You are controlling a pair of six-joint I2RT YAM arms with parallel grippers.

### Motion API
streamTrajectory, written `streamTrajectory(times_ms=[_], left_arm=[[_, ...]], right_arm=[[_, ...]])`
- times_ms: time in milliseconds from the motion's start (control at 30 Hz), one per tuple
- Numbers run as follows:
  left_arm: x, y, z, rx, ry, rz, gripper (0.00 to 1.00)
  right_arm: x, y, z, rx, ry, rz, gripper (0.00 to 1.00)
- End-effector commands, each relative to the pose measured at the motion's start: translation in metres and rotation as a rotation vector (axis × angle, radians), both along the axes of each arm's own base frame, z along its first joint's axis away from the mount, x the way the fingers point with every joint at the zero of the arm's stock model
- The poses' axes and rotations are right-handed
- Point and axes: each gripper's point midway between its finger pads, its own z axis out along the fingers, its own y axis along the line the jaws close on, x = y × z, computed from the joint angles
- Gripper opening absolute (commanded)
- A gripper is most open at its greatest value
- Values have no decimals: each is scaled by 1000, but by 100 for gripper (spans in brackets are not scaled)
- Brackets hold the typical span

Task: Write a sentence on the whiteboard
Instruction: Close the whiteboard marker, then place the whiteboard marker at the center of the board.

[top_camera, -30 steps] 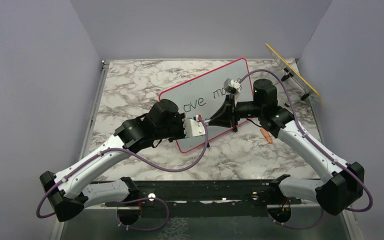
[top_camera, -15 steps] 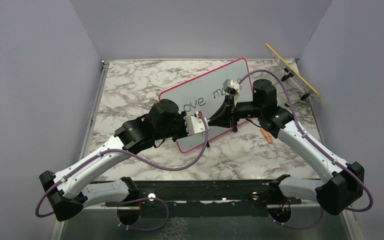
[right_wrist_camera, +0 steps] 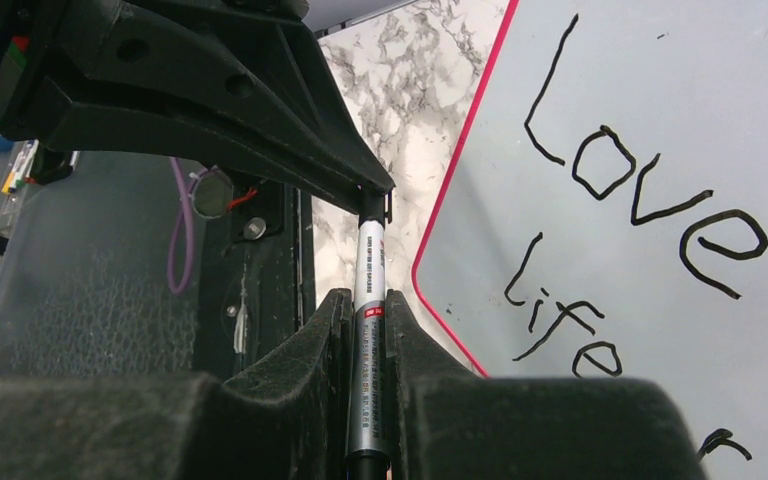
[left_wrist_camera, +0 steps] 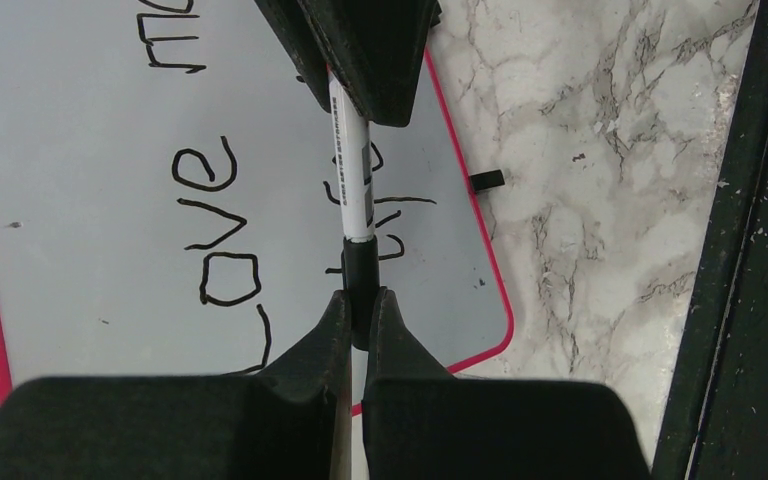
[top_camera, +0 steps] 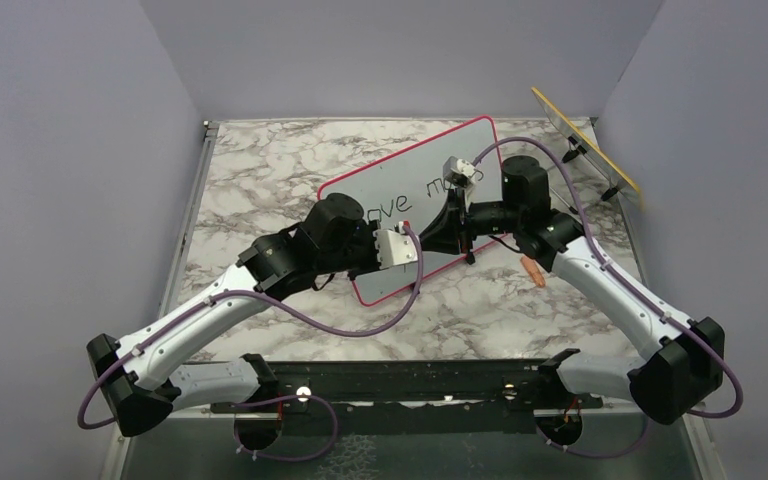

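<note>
**Marker held at both ends over the written board**

The whiteboard (top_camera: pixel 410 165) lies flat and skewed on the marble table (top_camera: pixel 260 170), with its near corner under the two wrists. The sentence (right_wrist_camera: pixel 640 215) is in black across two lines. "Love" and "life" read clearly, and the remaining words are cut off or covered by the arms.

The right gripper (right_wrist_camera: pixel 365 300) is clenched on the barrel of the marker (left_wrist_camera: pixel 352 180). The left gripper (left_wrist_camera: pixel 358 300) faces it in line, clamped on the black cap (left_wrist_camera: pixel 360 270) at the far end. The pen spans the gap between them, above the word "life", and no nib is on the surface.

Judgement: this opposed, coaxial hold suits pressing the cap on or pulling it off. With two lines already written, capping is the likelier step. Any misalignment could bend the pen or let it slip out.
</note>
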Motion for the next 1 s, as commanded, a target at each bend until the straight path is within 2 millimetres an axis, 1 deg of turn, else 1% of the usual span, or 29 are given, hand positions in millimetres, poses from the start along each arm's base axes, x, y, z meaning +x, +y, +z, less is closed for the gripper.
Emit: streamTrajectory(times_ms=[0,233,367,633,700,767,933,967], left_arm=[[-2,-36,62,-194,-127,-114,0],[-6,-59,81,-259,-223,-148,0],[-11,-67,89,-277,-275,-158,0],[-14,-79,89,-265,-364,-147,0],[-13,-79,86,-256,-371,-140,0],[-12,-77,83,-251,-368,-128,0],[-6,-58,68,-213,-359,-47,0],[-4,-54,64,-199,-358,-26,1]], right_arm=[[-8,8,-5,-28,55,29,1],[-7,14,-12,-66,95,2,1],[-4,13,-17,-96,151,-43,1],[-2,13,-22,-141,258,-80,1],[-4,13,-20,-132,259,-79,1],[0,10,-20,-134,247,-119,1],[13,-1,-35,-179,214,-227,1],[15,-4,-38,-183,209,-253,1]])
